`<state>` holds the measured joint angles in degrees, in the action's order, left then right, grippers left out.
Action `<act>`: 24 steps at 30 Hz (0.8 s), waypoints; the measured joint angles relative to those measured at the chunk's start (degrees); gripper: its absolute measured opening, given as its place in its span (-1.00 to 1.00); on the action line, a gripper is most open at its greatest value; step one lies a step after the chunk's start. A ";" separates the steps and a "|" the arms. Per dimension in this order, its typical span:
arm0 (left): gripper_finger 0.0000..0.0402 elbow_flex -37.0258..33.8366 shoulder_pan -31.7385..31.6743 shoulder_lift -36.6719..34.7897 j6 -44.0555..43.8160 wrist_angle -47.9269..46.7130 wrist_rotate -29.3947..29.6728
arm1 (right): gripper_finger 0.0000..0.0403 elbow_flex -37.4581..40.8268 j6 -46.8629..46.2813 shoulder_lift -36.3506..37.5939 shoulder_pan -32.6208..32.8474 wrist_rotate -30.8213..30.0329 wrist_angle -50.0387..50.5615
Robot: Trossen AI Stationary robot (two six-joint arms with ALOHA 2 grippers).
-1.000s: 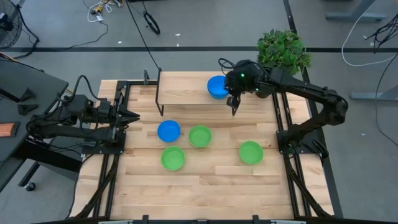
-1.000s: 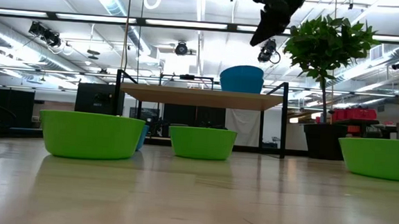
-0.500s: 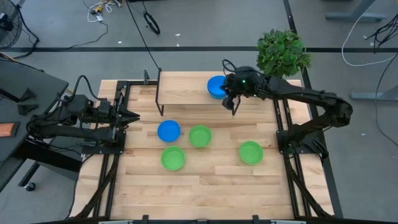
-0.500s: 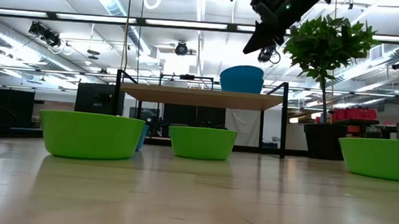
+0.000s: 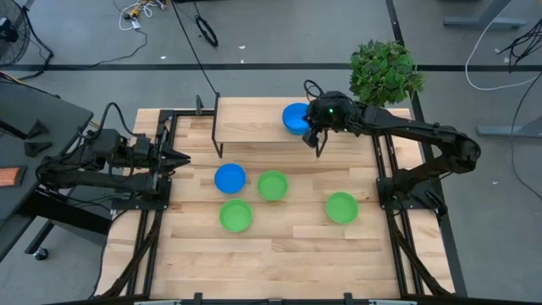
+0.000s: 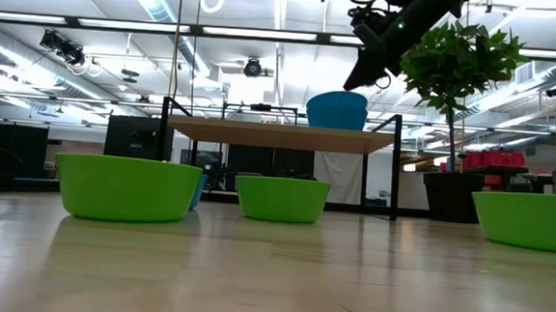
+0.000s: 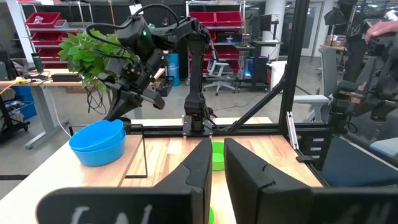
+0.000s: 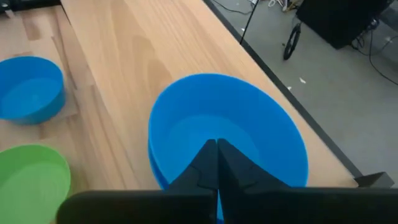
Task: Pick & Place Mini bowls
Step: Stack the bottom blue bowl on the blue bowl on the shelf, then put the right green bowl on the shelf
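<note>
Stacked bright blue mini bowls sit upright on a raised wooden shelf. On the tabletop in front of the shelf stand a single blue bowl and three green bowls, all upright.

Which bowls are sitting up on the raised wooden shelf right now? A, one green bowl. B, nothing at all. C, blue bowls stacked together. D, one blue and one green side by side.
C: the stacked blue bowls sit on the raised shelf, two rims showing in the left wrist view, with the right claw just beside them, while the green bowls are all down on the table.
</note>
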<state>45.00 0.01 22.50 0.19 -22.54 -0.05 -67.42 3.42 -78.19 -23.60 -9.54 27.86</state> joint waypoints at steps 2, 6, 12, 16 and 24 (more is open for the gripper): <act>-0.76 0.01 0.02 0.00 0.00 0.01 0.00 | -1.00 0.49 0.00 -0.02 -0.01 0.05 -0.02; -0.76 0.01 0.02 0.00 0.00 0.02 0.01 | -1.00 1.35 0.02 -0.02 -0.01 0.58 0.06; -0.76 0.01 0.02 0.00 0.00 0.02 0.00 | -1.00 1.62 0.02 -0.02 0.01 1.46 0.62; -0.76 0.02 0.00 -0.02 0.00 0.00 0.02 | -1.00 1.62 0.02 -0.04 0.01 1.46 1.60; -0.76 0.01 0.00 0.00 0.00 0.01 0.00 | -1.00 1.59 0.24 -0.04 0.01 1.46 1.19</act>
<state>45.01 0.02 22.50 0.19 -22.53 -0.05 -65.82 3.66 -78.24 -23.59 -8.08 29.05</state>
